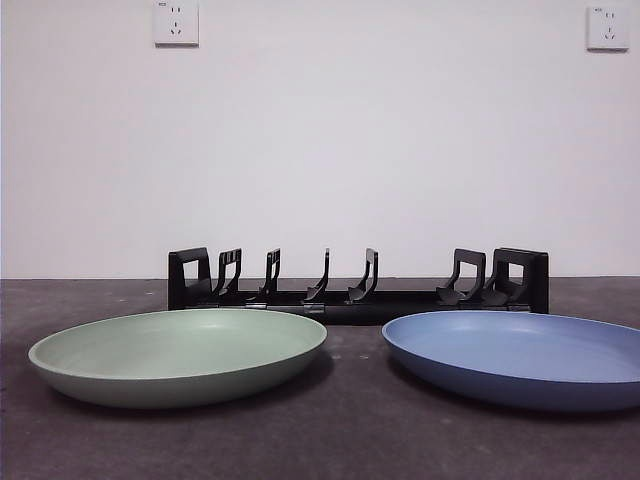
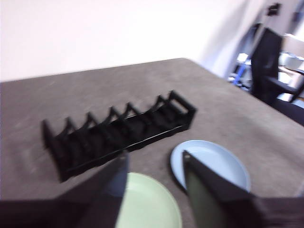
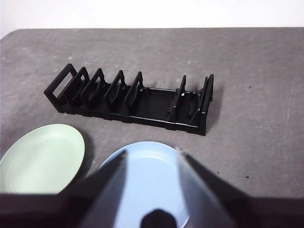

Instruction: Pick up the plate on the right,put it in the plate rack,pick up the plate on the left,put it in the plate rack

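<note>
Two plates lie on the table, both in front of the plate rack: one green plate before its left half and one blue plate before its right half. There is one plate rack, with no plate standing in it. Two white wall sockets show on the wall behind the rack, one socket above its left end and the other socket beyond its right end.

- Left gripper: two flat black jaws, broad at the base and tapering to blunt tips; inner faces catch a pale grey sheen; picture blurred, no finer detail legible
- Right gripper: same pattern, two black tapering jaws with greyish inner faces; a small rounded black part sits between their bases
</note>
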Robot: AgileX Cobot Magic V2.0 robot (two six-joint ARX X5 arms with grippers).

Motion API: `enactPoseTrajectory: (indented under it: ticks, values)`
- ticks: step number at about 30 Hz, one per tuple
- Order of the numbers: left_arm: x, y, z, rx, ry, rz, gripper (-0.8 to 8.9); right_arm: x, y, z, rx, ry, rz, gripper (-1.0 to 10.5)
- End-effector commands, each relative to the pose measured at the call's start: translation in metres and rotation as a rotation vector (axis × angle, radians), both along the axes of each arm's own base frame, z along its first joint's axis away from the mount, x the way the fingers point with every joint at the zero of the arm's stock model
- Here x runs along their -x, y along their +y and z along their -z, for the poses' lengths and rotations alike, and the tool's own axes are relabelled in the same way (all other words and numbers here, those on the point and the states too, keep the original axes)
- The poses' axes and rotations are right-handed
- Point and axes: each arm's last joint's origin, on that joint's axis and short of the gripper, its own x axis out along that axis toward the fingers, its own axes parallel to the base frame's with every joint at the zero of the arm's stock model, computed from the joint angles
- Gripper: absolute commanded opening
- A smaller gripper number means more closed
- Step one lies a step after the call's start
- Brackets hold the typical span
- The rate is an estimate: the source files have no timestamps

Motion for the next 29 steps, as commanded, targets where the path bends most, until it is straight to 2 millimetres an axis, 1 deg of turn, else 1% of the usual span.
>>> enactPoseTrajectory:
  ticks: [1,3,6,12,15,18,21,23,25,29]
  values:
    - [-0.001,-0.002,-0.005,-0.017,-0.028,0.051,6.29,0.000,0.000,0.000,-0.009,0.009,0.001,5.4]
    - [-0.001,-0.003,-0.010,-0.037,-0.038,0.065,6.29,-0.001,0.000,0.001,-0.021,0.035,0.007,5.4]
    - [-0.001,-0.005,-0.014,-0.116,-0.086,0.119,6.29,-0.004,0.000,0.003,-0.021,0.064,0.008,5.4]
    - [-0.001,-0.014,-0.017,-0.247,-0.152,0.233,6.29,-0.014,0.000,0.008,-0.027,0.118,0.013,5.4]
    - [-0.004,-0.019,-0.015,-0.274,-0.153,0.274,6.29,-0.022,0.001,0.011,-0.032,0.151,0.017,5.4]
    - [-0.009,-0.025,-0.013,-0.317,-0.156,0.295,6.29,-0.035,0.001,0.016,-0.031,0.202,0.019,5.4]
    - [-0.018,-0.037,-0.008,-0.387,-0.164,0.348,6.29,-0.060,0.001,0.030,-0.028,0.310,0.022,5.4]
    - [-0.024,-0.047,-0.004,-0.471,-0.180,0.371,6.29,-0.082,0.002,0.043,-0.030,0.403,0.028,5.4]
    - [-0.029,-0.058,0.001,-0.554,-0.204,0.410,6.29,-0.104,0.002,0.061,-0.015,0.504,0.043,5.4]
    - [-0.034,-0.081,0.010,-0.685,-0.235,0.474,6.29,-0.144,0.001,0.103,0.022,0.702,0.070,5.3]
